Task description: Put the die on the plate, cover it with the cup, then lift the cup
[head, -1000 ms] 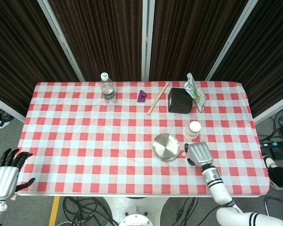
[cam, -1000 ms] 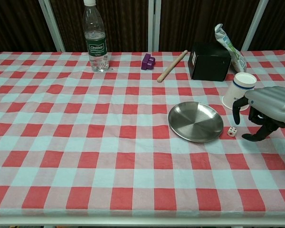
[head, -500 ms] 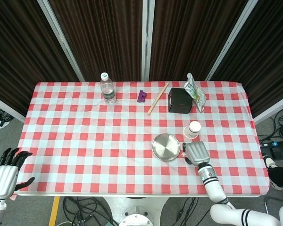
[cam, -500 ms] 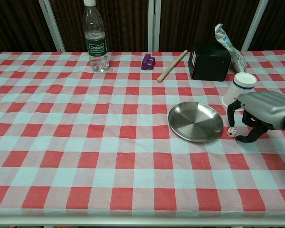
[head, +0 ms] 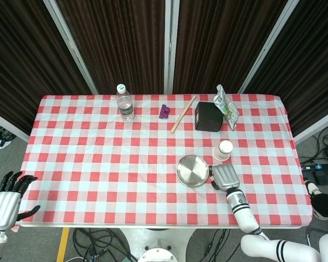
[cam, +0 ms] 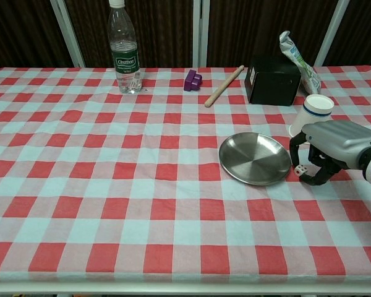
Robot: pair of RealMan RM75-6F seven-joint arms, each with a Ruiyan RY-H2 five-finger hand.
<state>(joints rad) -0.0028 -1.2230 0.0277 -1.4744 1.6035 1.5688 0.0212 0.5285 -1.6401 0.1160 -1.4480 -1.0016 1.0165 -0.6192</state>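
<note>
The right robot hand [cam: 324, 150] arches over the die [cam: 301, 168] with curled fingers around it, not plainly gripping, the plate [cam: 255, 158] just left, the cup [cam: 311, 115] just behind; the left robot hand [head: 5, 204] hangs spread off the worktop [cam: 111, 185].

Bright, even light falls from overhead, leaving only faint shadows on the table [cam: 111, 204]. The metal plate [cam: 255, 158] shows soft glare. Both views are sharp.

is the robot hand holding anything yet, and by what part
Nothing is held yet. The right robot hand has its fingers around the die, which sits on the cloth. The left is empty.
</note>
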